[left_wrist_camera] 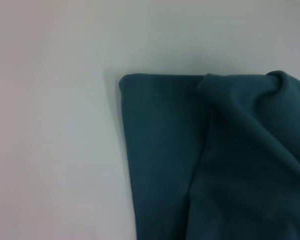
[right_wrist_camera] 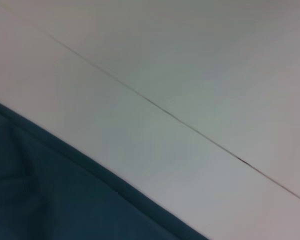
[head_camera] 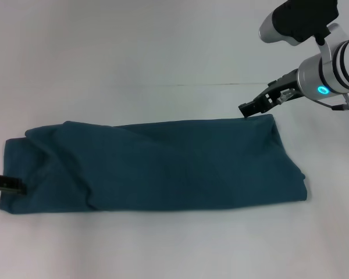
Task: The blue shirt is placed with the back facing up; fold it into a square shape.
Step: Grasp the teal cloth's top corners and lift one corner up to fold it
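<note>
Blue shirt (head_camera: 163, 165) on seamed table (head_camera: 163, 52).

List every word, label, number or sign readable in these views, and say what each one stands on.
None can be read.
The blue shirt lies folded into a long band on the white table, showing only plain fabric in all three views; no lettering or tag shows.
The right hand, at the shirt's far right corner, and its arm show a glowing blue ring, no text.
The left hand, at the shirt's left end, bears no marking.
</note>
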Robot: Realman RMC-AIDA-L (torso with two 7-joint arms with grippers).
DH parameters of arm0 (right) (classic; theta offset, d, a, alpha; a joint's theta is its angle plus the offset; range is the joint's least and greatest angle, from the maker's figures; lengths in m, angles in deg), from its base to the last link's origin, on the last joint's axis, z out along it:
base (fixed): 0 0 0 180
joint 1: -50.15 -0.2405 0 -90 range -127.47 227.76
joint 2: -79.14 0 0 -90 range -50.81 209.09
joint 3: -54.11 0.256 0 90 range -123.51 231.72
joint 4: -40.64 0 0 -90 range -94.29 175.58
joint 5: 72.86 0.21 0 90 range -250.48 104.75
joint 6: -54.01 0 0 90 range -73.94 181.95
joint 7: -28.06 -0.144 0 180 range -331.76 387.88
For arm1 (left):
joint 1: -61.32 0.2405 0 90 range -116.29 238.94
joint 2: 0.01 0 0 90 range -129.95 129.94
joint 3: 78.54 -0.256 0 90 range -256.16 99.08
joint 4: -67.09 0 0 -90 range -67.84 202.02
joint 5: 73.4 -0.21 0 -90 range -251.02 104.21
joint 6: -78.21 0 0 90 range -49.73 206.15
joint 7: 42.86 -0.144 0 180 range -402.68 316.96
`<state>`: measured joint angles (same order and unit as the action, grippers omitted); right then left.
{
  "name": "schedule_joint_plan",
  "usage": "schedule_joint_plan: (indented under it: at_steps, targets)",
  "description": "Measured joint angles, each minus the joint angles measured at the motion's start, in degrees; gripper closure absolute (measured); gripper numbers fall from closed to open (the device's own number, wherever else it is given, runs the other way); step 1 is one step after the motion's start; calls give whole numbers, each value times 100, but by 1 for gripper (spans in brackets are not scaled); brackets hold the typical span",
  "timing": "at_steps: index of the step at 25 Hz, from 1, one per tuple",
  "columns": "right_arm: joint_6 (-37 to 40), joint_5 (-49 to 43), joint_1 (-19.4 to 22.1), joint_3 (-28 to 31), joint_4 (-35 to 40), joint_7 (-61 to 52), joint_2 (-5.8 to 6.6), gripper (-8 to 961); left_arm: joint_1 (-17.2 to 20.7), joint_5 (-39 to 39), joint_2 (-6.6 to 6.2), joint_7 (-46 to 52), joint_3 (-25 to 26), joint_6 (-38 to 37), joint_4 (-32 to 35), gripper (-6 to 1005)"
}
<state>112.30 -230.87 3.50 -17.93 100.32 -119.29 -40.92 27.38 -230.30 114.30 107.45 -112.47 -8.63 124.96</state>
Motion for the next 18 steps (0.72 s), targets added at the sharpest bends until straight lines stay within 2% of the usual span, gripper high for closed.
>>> schedule_joint_plan:
  at_steps: [18]
  targets:
    - [-6, -4, -12, -142, -11, -54, -9, 29, -3, -87, 44, -46, -58, 721, -682, 66]
